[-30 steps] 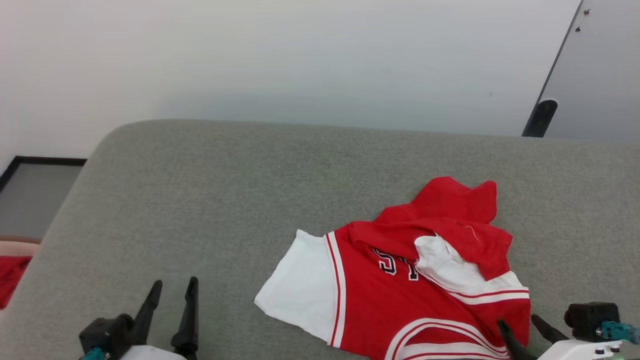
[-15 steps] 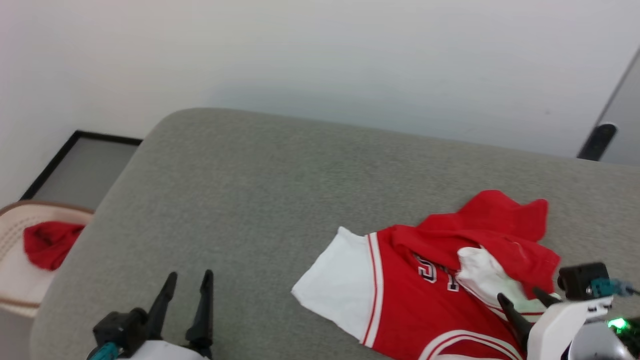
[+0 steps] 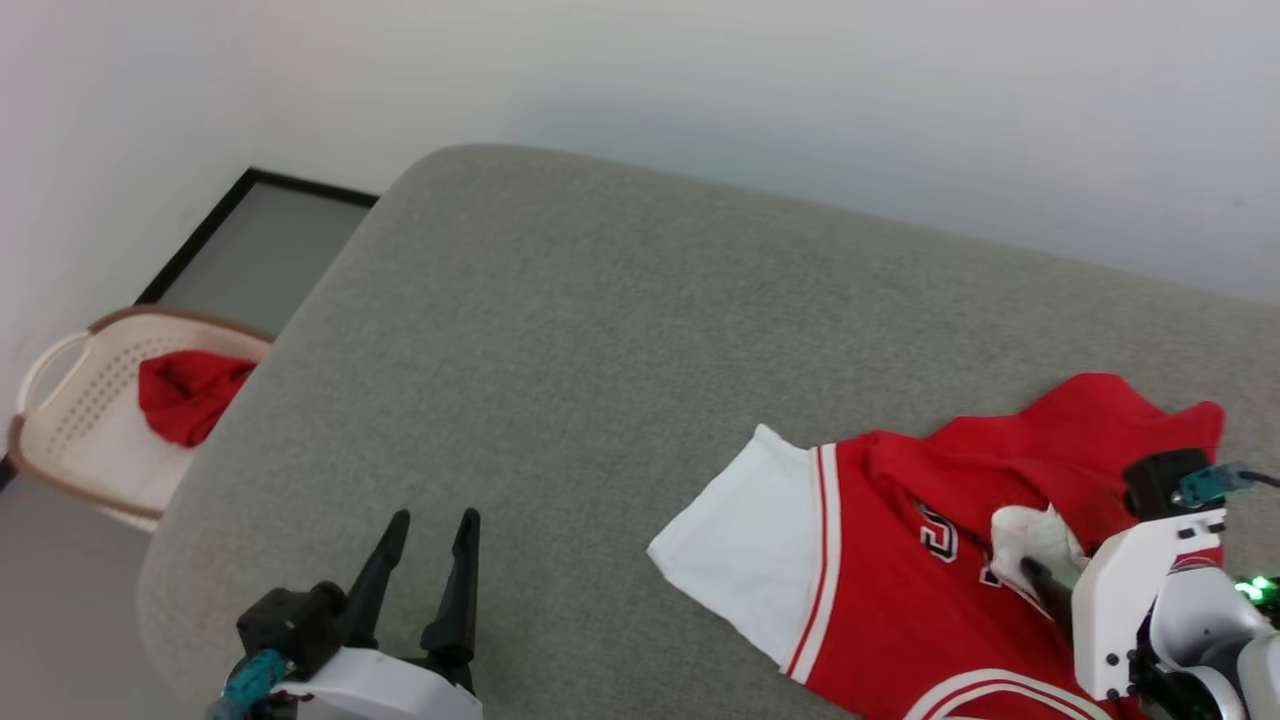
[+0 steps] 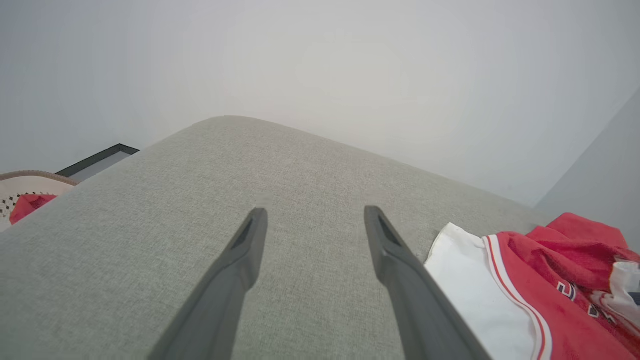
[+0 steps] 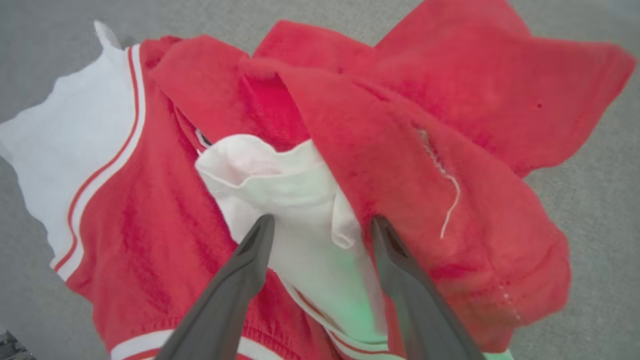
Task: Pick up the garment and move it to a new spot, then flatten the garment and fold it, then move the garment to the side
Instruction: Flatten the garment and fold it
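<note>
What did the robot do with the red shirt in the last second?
The camera turned, so the whole view shifted and more of the basket came into sight. The right end effector reached forward from the garment's striped hem to its bunched white sleeve, jaws open, gripping nothing yet. The left end effector stayed open over the grey cushion, and the garment lay crumpled as before.

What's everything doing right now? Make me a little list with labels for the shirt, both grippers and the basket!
shirt: red and white, crumpled, lying on the grey cushion
left gripper: open, holding nothing, over bare cushion, apart from the shirt
right gripper: open, straddling the bunched white sleeve, not closed on it
basket: beige, beside the cushion on the robot's left
red cloth: inside the basket
</note>
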Controlling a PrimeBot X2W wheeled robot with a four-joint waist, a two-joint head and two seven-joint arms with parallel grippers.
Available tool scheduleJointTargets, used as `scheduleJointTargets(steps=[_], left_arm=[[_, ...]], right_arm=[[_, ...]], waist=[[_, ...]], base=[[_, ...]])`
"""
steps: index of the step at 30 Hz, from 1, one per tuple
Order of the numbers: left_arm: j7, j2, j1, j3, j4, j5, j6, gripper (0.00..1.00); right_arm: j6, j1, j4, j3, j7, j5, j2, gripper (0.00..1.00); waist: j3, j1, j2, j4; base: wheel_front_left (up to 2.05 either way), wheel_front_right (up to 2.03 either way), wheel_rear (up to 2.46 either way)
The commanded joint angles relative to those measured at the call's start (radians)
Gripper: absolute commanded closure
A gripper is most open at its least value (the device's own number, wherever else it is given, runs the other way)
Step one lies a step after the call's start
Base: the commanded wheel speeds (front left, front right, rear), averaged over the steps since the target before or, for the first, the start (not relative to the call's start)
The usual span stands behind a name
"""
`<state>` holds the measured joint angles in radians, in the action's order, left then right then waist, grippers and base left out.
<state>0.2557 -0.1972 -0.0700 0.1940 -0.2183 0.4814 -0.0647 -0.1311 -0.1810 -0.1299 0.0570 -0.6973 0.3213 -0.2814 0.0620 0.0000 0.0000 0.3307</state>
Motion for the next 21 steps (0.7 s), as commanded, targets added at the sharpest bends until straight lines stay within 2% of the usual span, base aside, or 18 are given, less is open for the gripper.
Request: scheduleJointTargets(steps=[1,4,8,9,21], left_arm=[[0.004,0.002,-0.013,0.002,-0.008,-0.007,-0.006,0.00],[0.005,0.006,-0.018,0.003,-0.015,-0.008,-0.008,0.00],[0.006,0.009,-0.028,0.001,-0.026,-0.010,-0.013,0.00],[0.007,0.010,-0.028,0.000,-0.029,-0.009,-0.013,0.00],[0.009,0.009,-0.030,-0.018,-0.044,-0.017,-0.020,0.00]], right_arm=[[0.001,-0.016,-0.009,0.007,-0.017,0.008,0.003,0.00],[0.001,-0.019,-0.017,0.012,-0.037,0.008,0.006,0.01],[0.001,-0.027,-0.016,0.014,-0.059,0.003,0.011,0.89],[0.001,-0.029,-0.014,0.012,-0.061,-0.001,0.008,1.00],[0.001,-0.052,0.052,-0.057,-0.100,0.033,0.024,1.00]], waist=[[0.023,0.0000,0.0000,0.025],[0.026,0.0000,0.0000,0.029],[0.031,0.0000,0.0000,0.032],[0.031,0.0000,0.0000,0.032],[0.024,0.0000,0.0000,-0.003]], base=[[0.00,0.00,0.00],[0.00,0.00,0.00],[0.00,0.00,0.00],[0.00,0.00,0.00],[0.00,0.00,0.00]])
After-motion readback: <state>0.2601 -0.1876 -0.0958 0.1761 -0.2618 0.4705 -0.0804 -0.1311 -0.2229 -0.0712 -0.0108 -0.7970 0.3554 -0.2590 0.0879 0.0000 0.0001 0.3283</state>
